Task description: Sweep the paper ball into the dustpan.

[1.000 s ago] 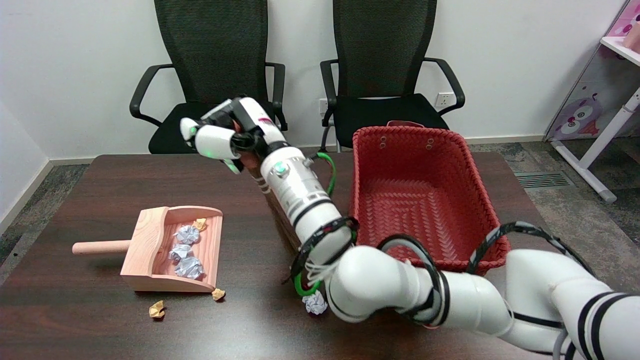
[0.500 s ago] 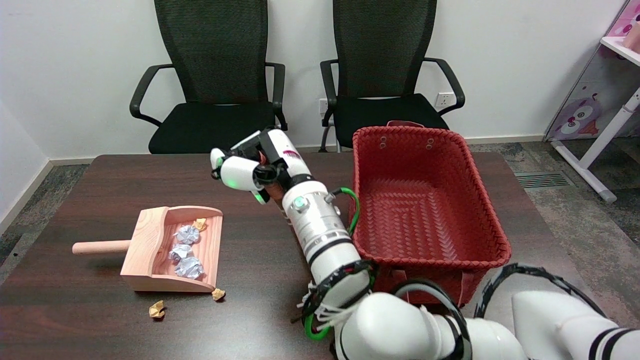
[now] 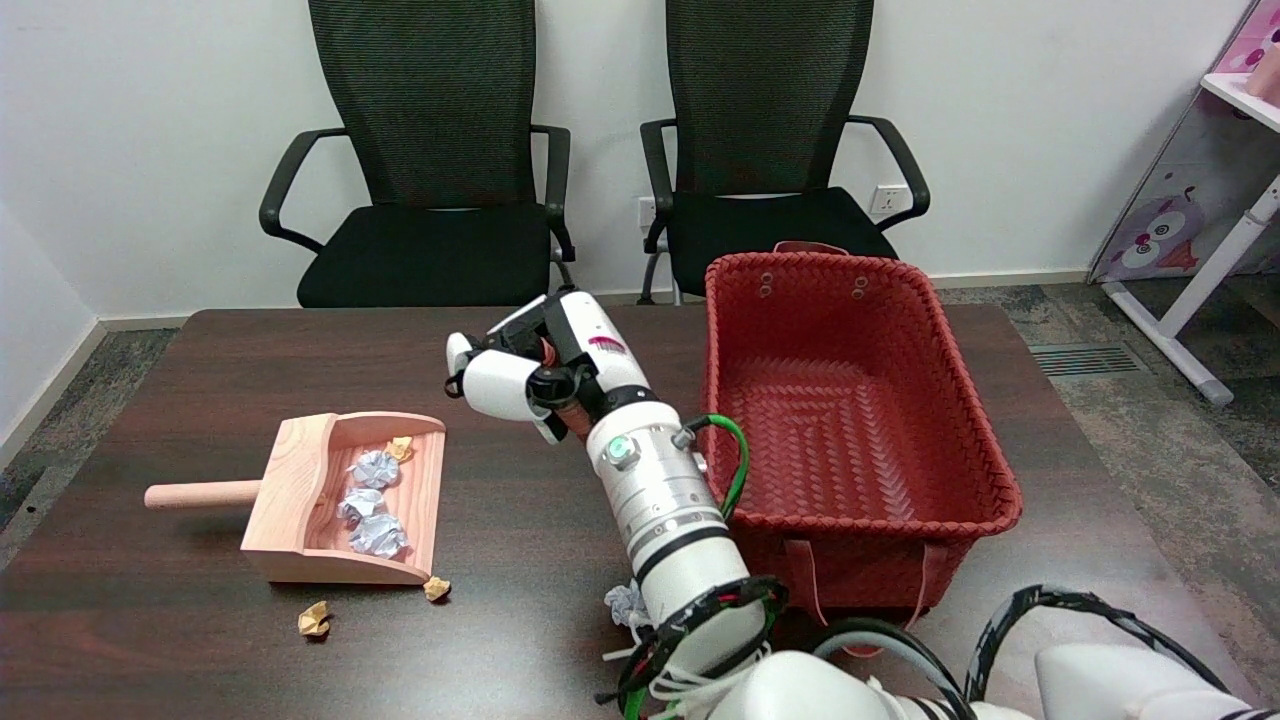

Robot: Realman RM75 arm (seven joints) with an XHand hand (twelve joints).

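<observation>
Right hand (image 3: pixel 530 375) hovers above table (image 3: pixel 200 360), fingers curled; something reddish-brown between them, maybe brush handle, can't tell if grasped. White paper ball (image 3: pixel 626 603) at my forearm's 9 o'clock, well apart from wooden dustpan (image 3: pixel 300 490), 3 o'clock of its mouth. Dustpan mouth faces ball, ready for sweep.

The right arm (image 3: pixel 665 505) enters from the lower right and extends up and to the left, forearm raised above the table. The right hand (image 3: pixel 535 365) is held in the air, fingers curled inward around a brown object, only partly visible.
</observation>
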